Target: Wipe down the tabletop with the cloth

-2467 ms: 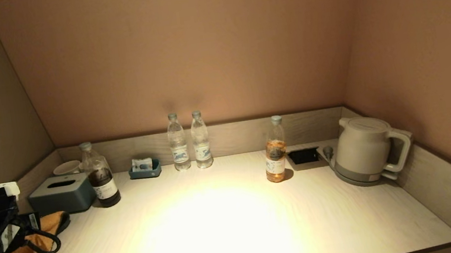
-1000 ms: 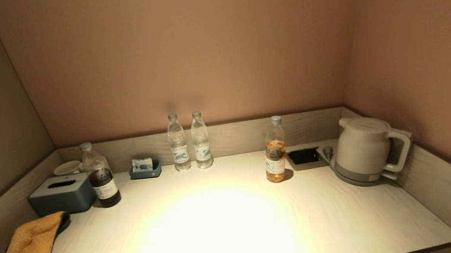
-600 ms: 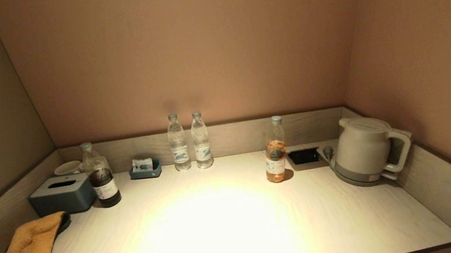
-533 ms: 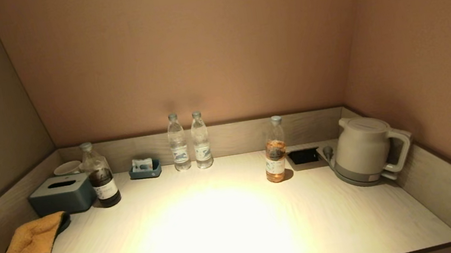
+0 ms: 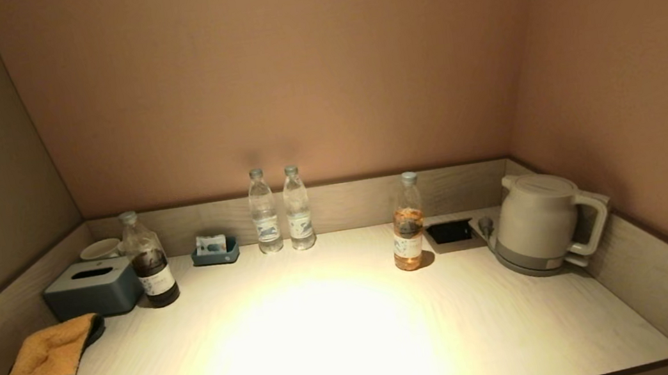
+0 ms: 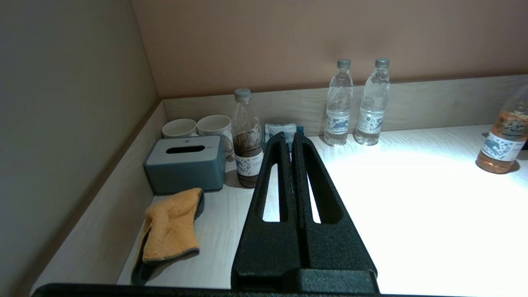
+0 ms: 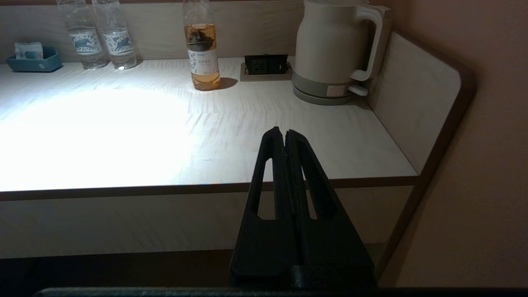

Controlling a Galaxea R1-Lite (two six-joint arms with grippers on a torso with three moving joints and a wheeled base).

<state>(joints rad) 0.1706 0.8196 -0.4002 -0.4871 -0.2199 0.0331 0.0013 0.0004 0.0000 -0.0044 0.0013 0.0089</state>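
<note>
The yellow-orange cloth (image 5: pixel 47 362) with a dark underside lies crumpled on the pale wood-grain tabletop (image 5: pixel 341 341) at the left, beside the side rim and in front of the tissue box. It also shows in the left wrist view (image 6: pixel 170 230). My left gripper (image 6: pixel 290 137) is shut and empty, held above the table's left part, apart from the cloth. My right gripper (image 7: pixel 284 132) is shut and empty, held low in front of the table's front edge on the right. Neither gripper shows in the head view.
A grey-blue tissue box (image 5: pixel 92 288), a dark drink bottle (image 5: pixel 149 260), two cups (image 6: pixel 197 128) and a small blue tray (image 5: pixel 214 250) stand back left. Two water bottles (image 5: pixel 280 210) stand at the back rim. A tea bottle (image 5: pixel 407 223), socket panel (image 5: pixel 449 232) and kettle (image 5: pixel 542 221) stand back right.
My left arm let go of the cloth, lifted off it and drew back out of the head view to the left. The cloth stays where it was laid.
</note>
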